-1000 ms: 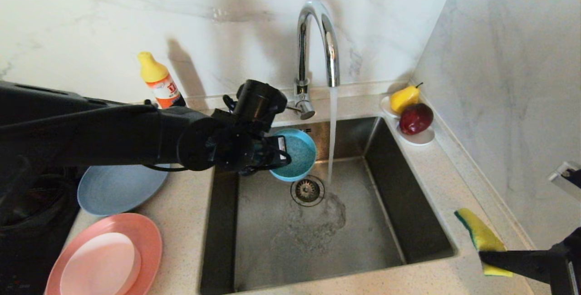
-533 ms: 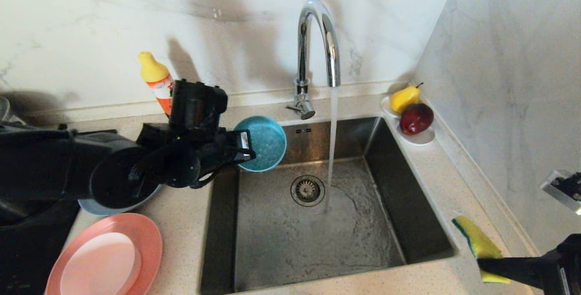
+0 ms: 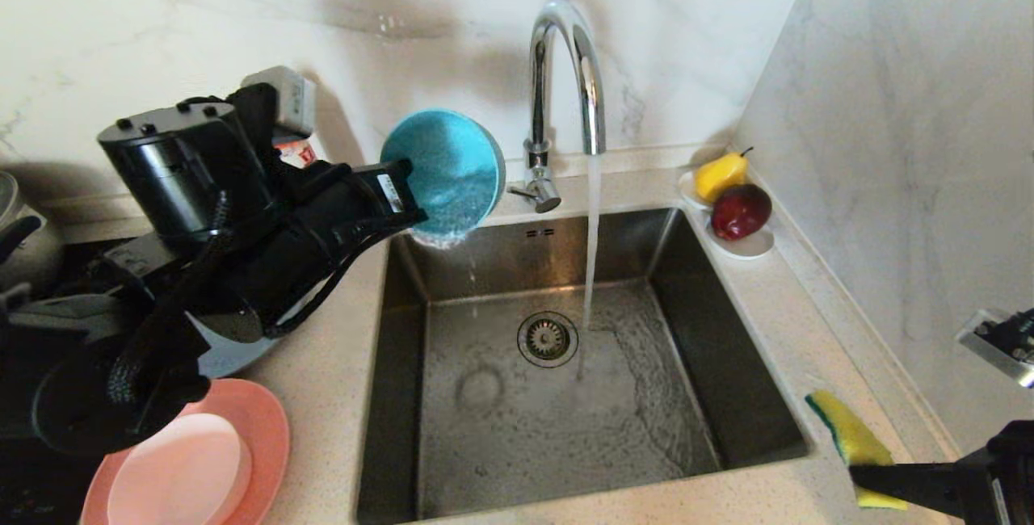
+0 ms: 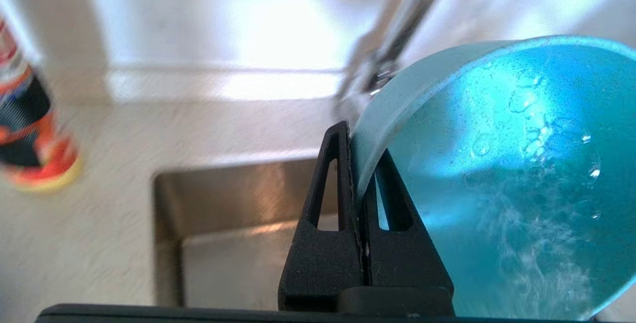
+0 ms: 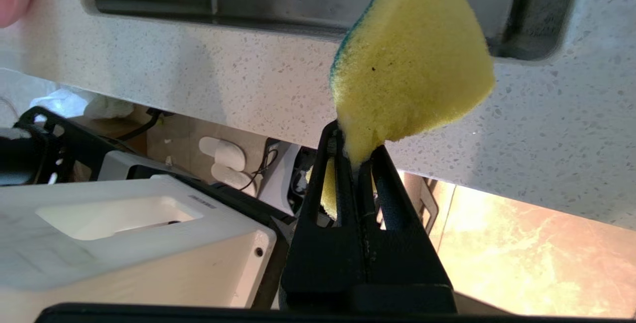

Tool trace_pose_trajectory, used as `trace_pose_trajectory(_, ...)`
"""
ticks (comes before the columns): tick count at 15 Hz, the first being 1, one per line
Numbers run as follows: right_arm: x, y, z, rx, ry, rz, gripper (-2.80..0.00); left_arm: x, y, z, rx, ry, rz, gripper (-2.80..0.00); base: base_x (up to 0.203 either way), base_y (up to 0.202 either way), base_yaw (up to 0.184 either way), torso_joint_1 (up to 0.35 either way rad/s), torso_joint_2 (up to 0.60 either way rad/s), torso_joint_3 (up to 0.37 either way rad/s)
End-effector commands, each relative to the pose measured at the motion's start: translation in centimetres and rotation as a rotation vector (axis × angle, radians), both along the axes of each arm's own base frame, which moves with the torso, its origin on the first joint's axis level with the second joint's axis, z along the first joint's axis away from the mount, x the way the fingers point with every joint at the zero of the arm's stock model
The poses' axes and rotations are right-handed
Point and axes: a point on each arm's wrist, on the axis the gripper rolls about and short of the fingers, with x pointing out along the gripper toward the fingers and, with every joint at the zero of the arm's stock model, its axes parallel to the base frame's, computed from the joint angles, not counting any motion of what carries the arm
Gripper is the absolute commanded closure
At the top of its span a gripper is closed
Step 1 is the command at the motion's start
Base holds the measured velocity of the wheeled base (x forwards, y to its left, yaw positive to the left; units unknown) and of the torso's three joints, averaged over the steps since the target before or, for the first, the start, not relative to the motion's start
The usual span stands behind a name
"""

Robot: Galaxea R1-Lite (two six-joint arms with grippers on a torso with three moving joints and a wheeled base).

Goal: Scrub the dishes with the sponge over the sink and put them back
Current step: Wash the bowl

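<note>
Head view: left tool (image 3: 410,214) clamped on matte round teal bowl (image 3: 446,171) rim, bowl tipped, opening facing brushed steel sink (image 3: 565,396); right tool (image 5: 356,161) pinches yellow-green sponge (image 3: 855,433), arm cut off.

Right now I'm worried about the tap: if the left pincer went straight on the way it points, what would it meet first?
Probably the tap: the left pincer, shut on the teal bowl, points that way, though depth is unclear.

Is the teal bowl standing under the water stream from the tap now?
No, the teal bowl is tipped on its side left of the tap, away from the water stream, held by the left end effector.
</note>
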Motion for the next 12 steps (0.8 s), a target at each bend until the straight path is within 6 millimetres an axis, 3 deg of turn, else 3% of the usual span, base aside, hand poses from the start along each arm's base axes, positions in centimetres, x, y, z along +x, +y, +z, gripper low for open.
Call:
trace_pose_trajectory(1,0.2,0.1,-0.1,0.005,0.015,0.007,0.00,-1.1,0.5,0.3,0.003,-0.046,-0.016,0.00,0.000,0.000,0.000,0.000,0.00,0.000)
trace_pose_trajectory(8,1.4,0.6,-0.4,0.020,0.022,0.026,0.00,-1.8,0.8,-1.4,0.024,-0.238,0.006,0.00,0.000,0.000,0.000,0.000,0.00,0.000)
trace_pose_trajectory(12,1.6,0.8,-0.6,0.027,0.040,0.042,0.00,-1.9,0.9,-1.0,0.004,-0.318,0.021,0.00,0.000,0.000,0.000,0.000,0.00,0.000)
